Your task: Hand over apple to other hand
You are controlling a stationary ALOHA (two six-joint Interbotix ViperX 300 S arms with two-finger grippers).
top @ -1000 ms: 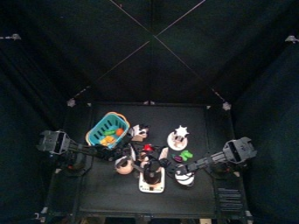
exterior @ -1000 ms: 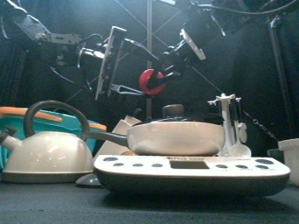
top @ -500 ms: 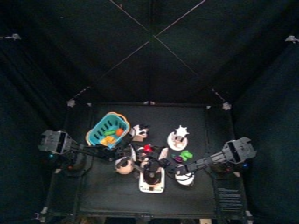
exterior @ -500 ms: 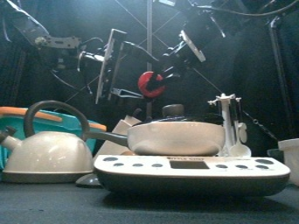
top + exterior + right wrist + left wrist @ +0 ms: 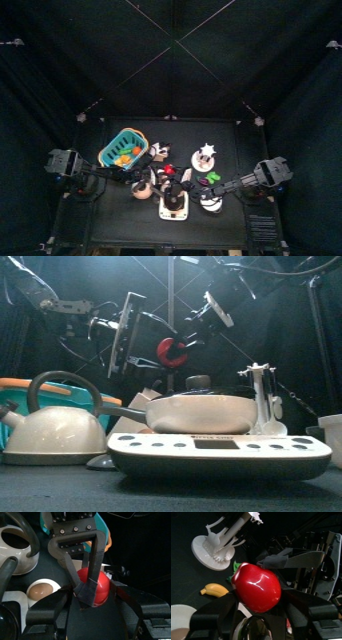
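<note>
Black table [image 5: 120, 210] with kettle [image 5: 56, 426], toy stove

1. A white kettle [image 5: 54, 431] with a dark arched handle stands on the table, below the left gripper [image 5: 151, 348] and out to that arm's own side of it.
2. A teal basket [image 5: 112, 150] holding orange pieces [image 5: 123, 157] sits behind the kettle, farther out on the same side.
3. A white toy stove [image 5: 221, 452] lies low in front of the gripper, with a cream pan [image 5: 201, 412] on top of it.
4. A white pronged stand [image 5: 262, 396] stands upright below the gripper, on the opposite arm's side.
5. A small yellow piece [image 5: 214, 589] lies on the table beneath the gripper, near the stand's round base.
</note>
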